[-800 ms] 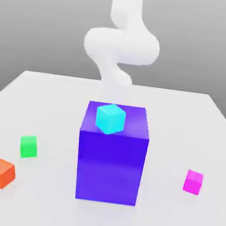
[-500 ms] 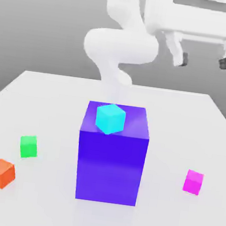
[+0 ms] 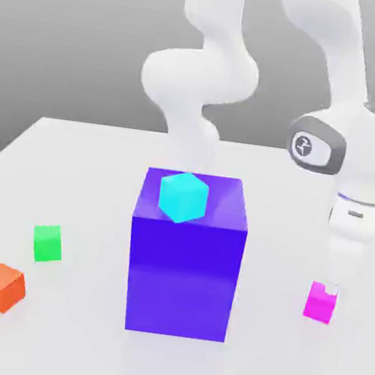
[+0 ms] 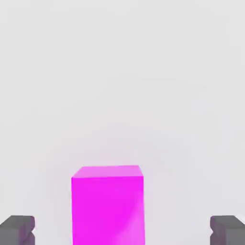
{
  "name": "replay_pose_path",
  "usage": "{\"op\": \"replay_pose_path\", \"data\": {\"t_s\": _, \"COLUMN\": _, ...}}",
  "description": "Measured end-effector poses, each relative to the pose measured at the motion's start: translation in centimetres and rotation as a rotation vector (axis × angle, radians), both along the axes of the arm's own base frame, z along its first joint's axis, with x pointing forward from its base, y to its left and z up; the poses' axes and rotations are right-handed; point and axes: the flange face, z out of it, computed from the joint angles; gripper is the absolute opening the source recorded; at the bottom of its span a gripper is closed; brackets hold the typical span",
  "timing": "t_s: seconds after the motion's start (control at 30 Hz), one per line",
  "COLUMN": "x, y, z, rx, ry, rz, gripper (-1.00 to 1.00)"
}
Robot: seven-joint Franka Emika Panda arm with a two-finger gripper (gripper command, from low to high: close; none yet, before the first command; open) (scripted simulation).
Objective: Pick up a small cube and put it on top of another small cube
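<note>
The hand view shows the fingers [image 4: 19, 229] spread wide apart, the magenta cube [image 4: 108, 205] between them, untouched. In the exterior view, the green cube [image 3: 48, 242] lies well apart, left of the blue block [image 3: 184, 270].

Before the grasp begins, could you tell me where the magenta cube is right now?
The magenta cube sits on the table at the exterior view's right, beside the big blue-purple block; the hand view shows it between the open gripper's fingertips.

tool [image 4: 122, 230] spread wide, clear gaps flanking magenta cube [image 4: 108, 205], bare table [image 4: 122, 72] beyond it
</note>
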Motion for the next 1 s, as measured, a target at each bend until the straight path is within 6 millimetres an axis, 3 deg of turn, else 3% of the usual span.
{"op": "replay_pose_path", "data": {"t_s": 0.1, "x": -0.2, "y": -0.1, "z": -3.0, "rx": -0.001, "ry": 0.003, "rz": 0.003, "gripper": 0.0}}
{"op": "replay_pose_path", "data": {"t_s": 0.13, "x": -0.2, "y": -0.1, "z": -3.8, "rx": -0.001, "ry": 0.003, "rz": 0.003, "gripper": -1.0}}
{"op": "replay_pose_path", "data": {"t_s": 0.37, "x": -0.2, "y": -0.1, "z": -3.9, "rx": -0.002, "ry": 0.003, "rz": 0.003, "gripper": -1.0}}
{"op": "replay_pose_path", "data": {"t_s": 0.57, "x": -0.2, "y": -0.1, "z": 1.3, "rx": -0.003, "ry": 0.002, "rz": 0.003, "gripper": -1.0}}
{"op": "replay_pose_path", "data": {"t_s": 0.67, "x": 1.5, "y": -0.2, "z": 3.6, "rx": 0.03, "ry": -0.031, "rz": -0.041, "gripper": -1.0}}
{"op": "replay_pose_path", "data": {"t_s": 0.9, "x": 8.5, "y": -5.8, "z": 7.7, "rx": 0.082, "ry": -0.13, "rz": -0.306, "gripper": -1.0}}
{"op": "replay_pose_path", "data": {"t_s": 1.0, "x": 11.7, "y": -12.0, "z": 9.2, "rx": 0.079, "ry": -0.167, "rz": -0.502, "gripper": -1.0}}
